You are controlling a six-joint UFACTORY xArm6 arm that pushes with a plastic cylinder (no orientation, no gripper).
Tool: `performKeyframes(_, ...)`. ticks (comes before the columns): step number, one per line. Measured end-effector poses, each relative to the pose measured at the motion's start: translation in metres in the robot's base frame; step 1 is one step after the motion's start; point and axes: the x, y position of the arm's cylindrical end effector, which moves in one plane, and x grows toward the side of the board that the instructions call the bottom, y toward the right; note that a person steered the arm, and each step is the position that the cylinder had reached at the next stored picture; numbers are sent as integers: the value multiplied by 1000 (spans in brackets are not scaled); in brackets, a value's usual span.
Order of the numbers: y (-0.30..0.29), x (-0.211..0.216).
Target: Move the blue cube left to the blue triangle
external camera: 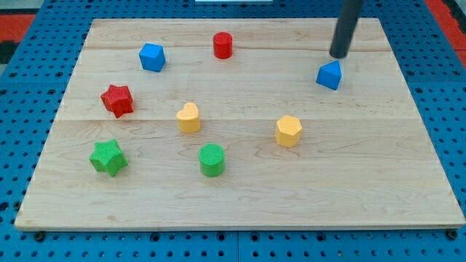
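Note:
The blue cube (152,57) sits near the view's top left of the wooden board (240,196). The blue triangle (330,75) sits at the view's upper right. The dark rod comes down from the view's top right and my tip (338,55) rests just above the blue triangle, close to its top edge. The tip is far to the right of the blue cube.
A red cylinder (223,45) stands at the top middle. A red star (117,100) and a green star (108,157) lie on the left. A yellow heart (188,117), a green cylinder (212,160) and a yellow hexagon (288,131) lie mid-board.

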Motion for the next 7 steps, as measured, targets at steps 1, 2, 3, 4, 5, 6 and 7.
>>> performKeyframes(1, -27, 9)
performKeyframes(2, -22, -7)
performKeyframes(3, -67, -34)
performKeyframes(4, -152, -9)
performKeyframes(5, -230, 21)
performKeyframes(6, -360, 22)
performKeyframes(7, -385, 21)
